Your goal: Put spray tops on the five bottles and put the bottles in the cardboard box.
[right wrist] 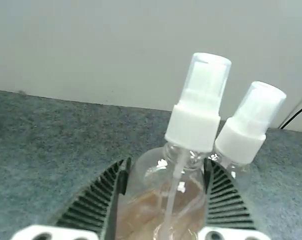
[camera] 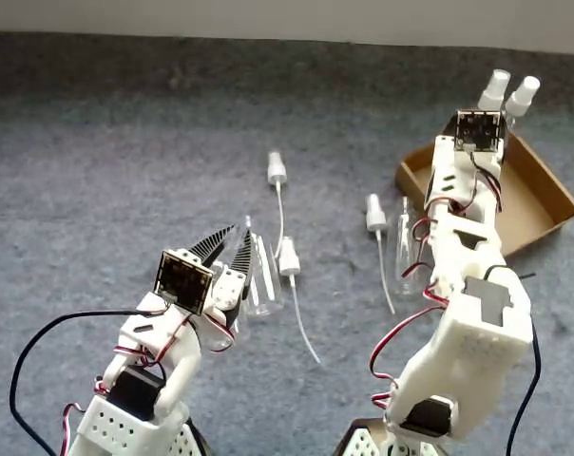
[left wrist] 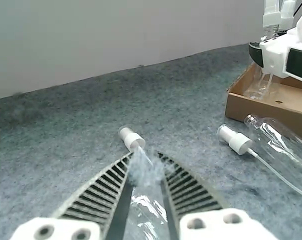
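My left gripper [camera: 228, 243] [left wrist: 143, 156] is shut on a clear uncapped bottle [camera: 260, 285] [left wrist: 148, 205] low over the carpet, its neck pointing away from the arm. Just past the neck lies a loose spray top [camera: 289, 256] [left wrist: 131, 139]. My right gripper [camera: 496, 116] [right wrist: 163, 167] reaches over the cardboard box [camera: 544, 204] [left wrist: 246, 107] and is shut on an upright bottle with a spray top [camera: 494, 90] [right wrist: 198, 120]. A second capped bottle [camera: 524, 95] [right wrist: 251, 125] stands right beside it.
Another uncapped bottle [camera: 404, 247] [left wrist: 281, 140] lies left of the box beside a spray top with its tube [camera: 375, 214] [left wrist: 234, 140]. One more spray top [camera: 277, 171] lies farther back in the middle. Grey carpet covers the table, and a wall runs along the back.
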